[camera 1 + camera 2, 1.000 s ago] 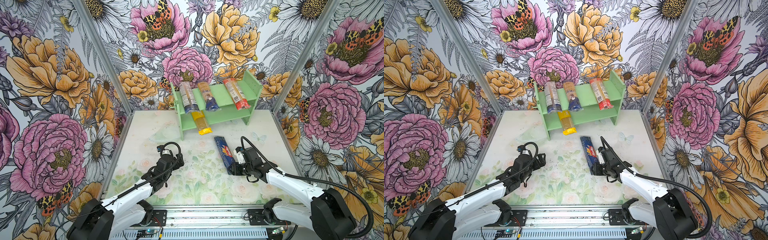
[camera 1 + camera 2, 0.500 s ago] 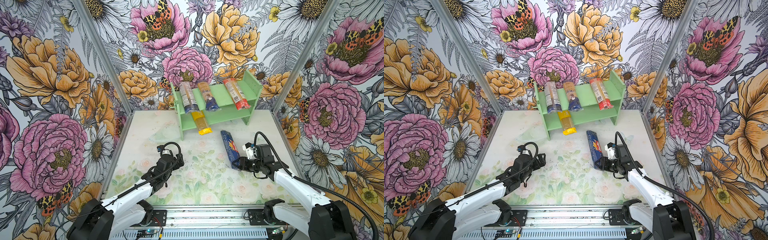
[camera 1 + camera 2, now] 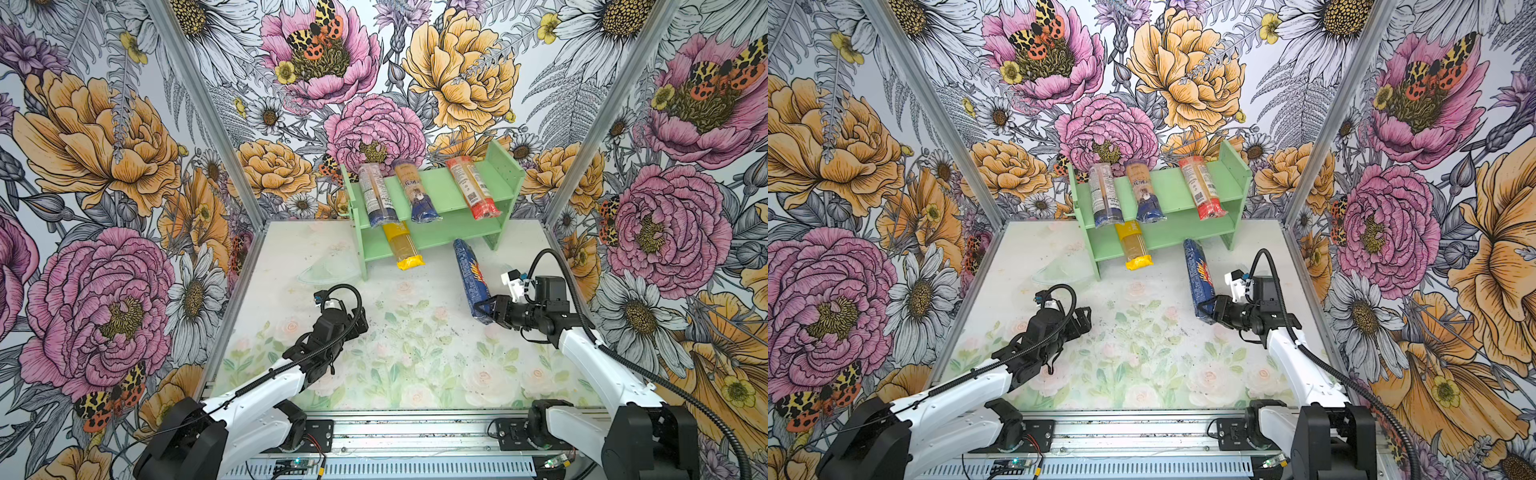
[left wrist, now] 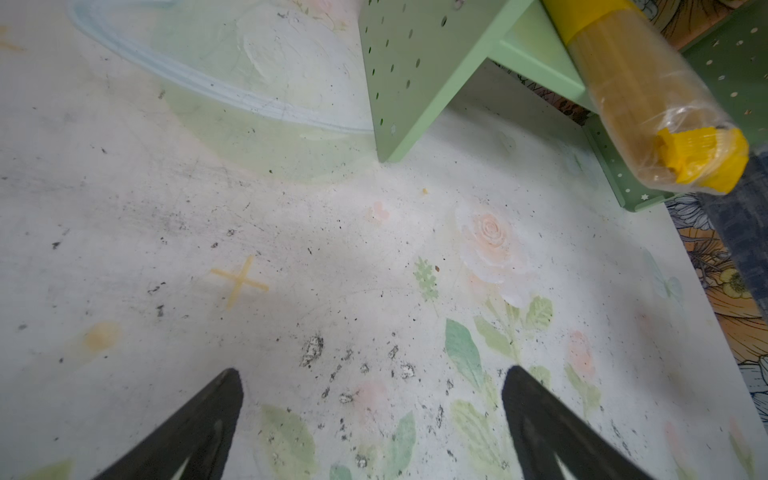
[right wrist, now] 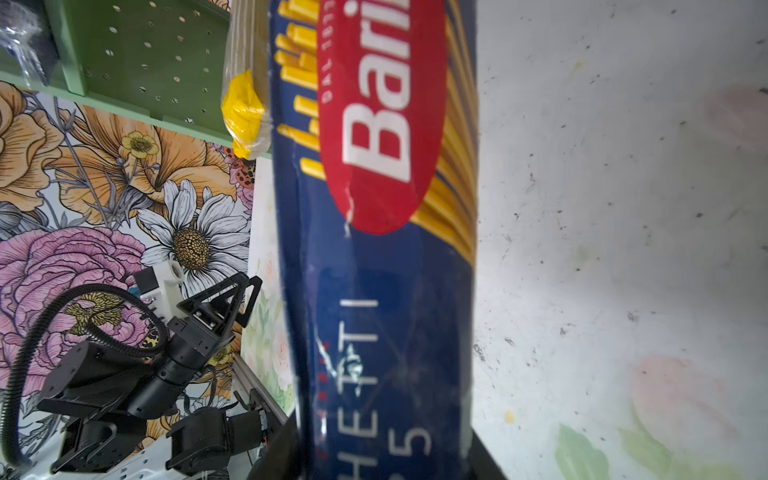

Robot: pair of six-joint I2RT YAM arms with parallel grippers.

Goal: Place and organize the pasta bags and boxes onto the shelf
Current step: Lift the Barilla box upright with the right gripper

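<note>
My right gripper [image 3: 484,311] [image 3: 1208,309] [image 5: 382,453] is shut on the near end of the dark blue Barilla box [image 3: 469,278] [image 3: 1198,278] [image 5: 386,249]. The box's far end points at the right part of the lower tier of the mint-green shelf [image 3: 453,195] [image 3: 1175,189]. On the top tier lie two clear bags with dark-blue ends [image 3: 374,195] [image 3: 417,195] and a red-ended bag [image 3: 471,193]. A yellow bag [image 3: 402,246] [image 4: 648,104] lies on the lower tier and sticks out in front. My left gripper [image 3: 357,322] [image 4: 372,374] hangs open over bare mat.
Floral walls with metal corner posts close in the left, back and right sides. A pale oval mark [image 3: 328,270] lies on the mat beside the shelf's left panel. A metal rail [image 3: 415,428] runs along the front edge.
My right gripper has carried the blue box away from the front and to the right, bringing its far end close to the shelf's lower tier. The left arm has not moved.
</note>
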